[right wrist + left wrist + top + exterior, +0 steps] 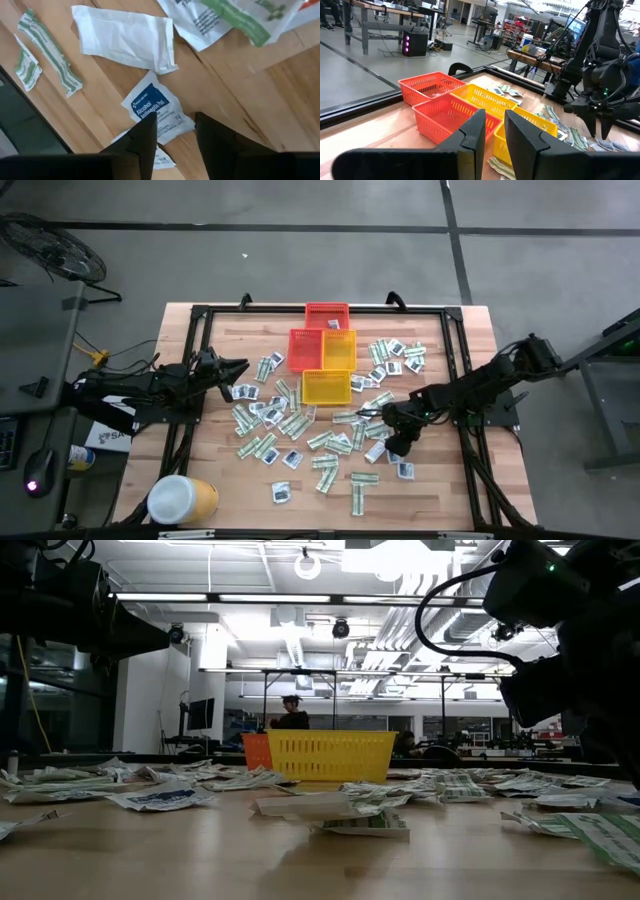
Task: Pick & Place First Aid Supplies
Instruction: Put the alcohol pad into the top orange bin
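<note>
Fingers [150,140] of the right gripper [175,135] straddle a blue-marked packet [156,111], parted.

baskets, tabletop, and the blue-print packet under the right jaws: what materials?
Baskets: likely moulded plastic, glossy, with slotted lattice walls in red, orange and yellow.
Tabletop: wood, matte, with visible grain and plank seams.
Alcohol prep packet: probably paper or foil-laminate sachet, matte white with a blue printed panel, creased and with crimped edges; the look alone does not settle which.
</note>
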Controlling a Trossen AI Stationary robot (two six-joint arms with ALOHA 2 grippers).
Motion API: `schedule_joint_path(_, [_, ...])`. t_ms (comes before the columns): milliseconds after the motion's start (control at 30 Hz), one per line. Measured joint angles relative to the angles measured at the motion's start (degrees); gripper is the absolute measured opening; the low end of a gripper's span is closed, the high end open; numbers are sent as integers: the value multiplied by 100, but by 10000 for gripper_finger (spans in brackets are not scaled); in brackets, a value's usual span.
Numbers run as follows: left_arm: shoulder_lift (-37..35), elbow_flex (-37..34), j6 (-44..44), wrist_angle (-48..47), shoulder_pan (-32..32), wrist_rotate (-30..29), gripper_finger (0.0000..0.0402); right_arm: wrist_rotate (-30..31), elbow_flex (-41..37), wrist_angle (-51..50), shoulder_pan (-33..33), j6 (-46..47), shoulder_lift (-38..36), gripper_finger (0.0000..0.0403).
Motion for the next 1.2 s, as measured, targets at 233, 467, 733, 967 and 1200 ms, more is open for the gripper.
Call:
schedule_joint_path(233, [-1, -1, -1, 0, 2, 2, 73, 80, -4, -29, 25, 251, 4, 39])
schedule_joint_path(467, [-1, -1, 0, -1, 1, 1, 73, 113, 22, -88, 39, 451, 6, 4])
schedule_joint_path(733, [-1, -1, 0, 0, 1, 2, 73, 412, 646, -974, 157, 501, -225, 1])
schedule_joint_path(967, [-1, -1, 0, 0, 0, 1, 73, 507, 1524, -1915, 182, 228, -271, 0])
schedule_joint_path(1200, [-2, 0, 0, 0, 0, 0, 73, 1061, 2500, -2712, -145, -487, -271, 0])
